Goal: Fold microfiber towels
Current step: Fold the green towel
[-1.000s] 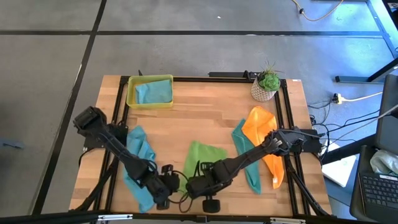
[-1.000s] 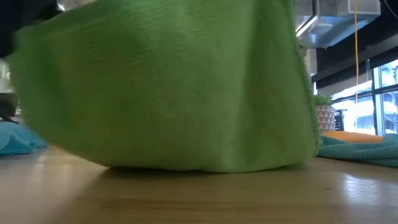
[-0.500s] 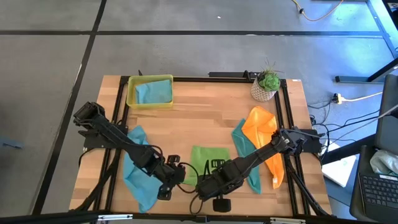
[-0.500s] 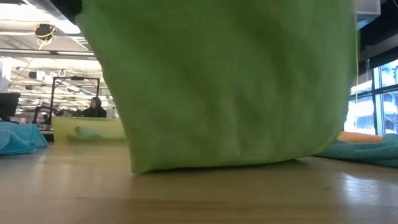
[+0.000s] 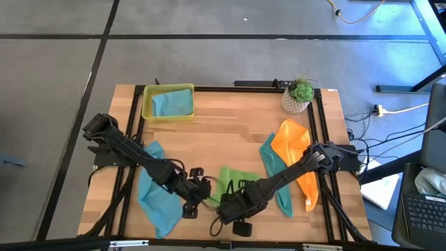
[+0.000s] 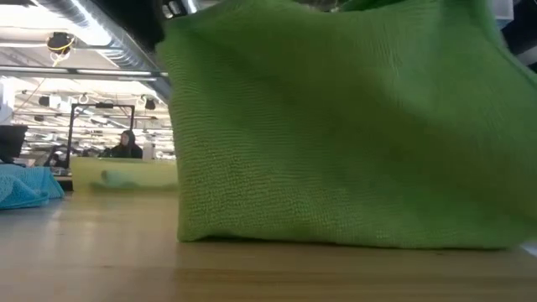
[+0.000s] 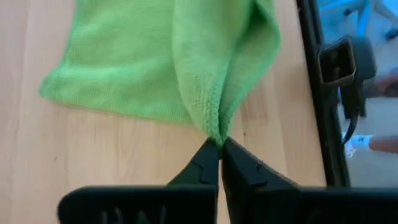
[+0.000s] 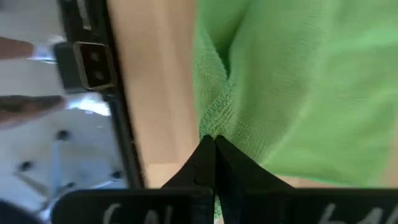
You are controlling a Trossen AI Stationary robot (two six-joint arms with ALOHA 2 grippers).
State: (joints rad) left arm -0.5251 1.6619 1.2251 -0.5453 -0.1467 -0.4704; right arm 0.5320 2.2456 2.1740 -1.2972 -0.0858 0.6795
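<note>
The lime green towel lies near the table's front middle, its near edge raised; it fills the low view. My left gripper is shut on the towel's near left corner. My right gripper is shut on its near right corner. A light blue towel lies at the front left. A teal towel and an orange towel lie at the right. Another light blue towel lies in the tray. My left gripper pinches the green towel's hemmed corner between its two fingertips. The cloth bunches into a fold at the fingers and runs away from them to the part lying flat on the table. My right gripper pinches the towel's other near corner between its two fingertips, at the hemmed edge. The cloth puckers at the fingers, and the rest spreads beyond them onto the table.
A yellow-green tray stands at the far left. A potted plant stands at the far right corner. Black frame rails run along the table's sides. Bare wood lies between the tray and the towels.
Both grippers have gone a little right with the green towel's near corners, the left one also toward the table's far edge. The left end of the near edge has come up and over toward the far part, which stays on the table, so the towel looks shorter from above.
</note>
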